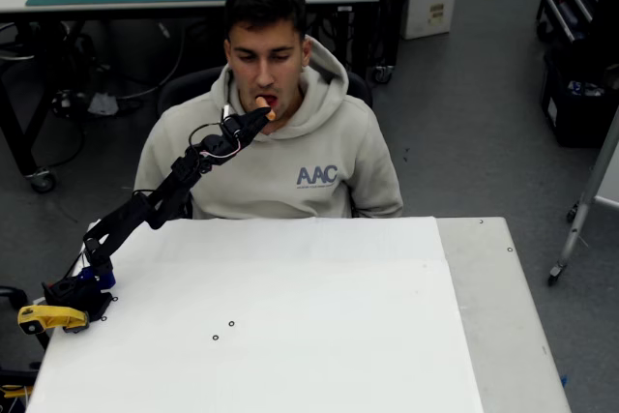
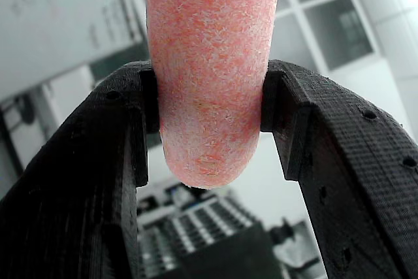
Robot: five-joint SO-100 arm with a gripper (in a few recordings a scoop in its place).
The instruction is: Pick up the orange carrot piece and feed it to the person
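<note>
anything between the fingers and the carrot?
Nothing. In the wrist view both fingers press straight on the carrot, no gap. In the overhead view the gripper holds it at the person's mouth.

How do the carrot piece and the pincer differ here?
The carrot piece is orange, rounded and fuzzy-looking; the pincer is black, angular and ridged. The carrot piece is clamped, and the pincer does the clamping. In the overhead view both are raised at the person's mouth.

The small orange fuzzy carrot stub (image 2: 209, 76) sits pinched in my pincer (image 2: 209, 106), its tip at the beige-hoodied seated person's (image 1: 280, 157) lips.
</note>
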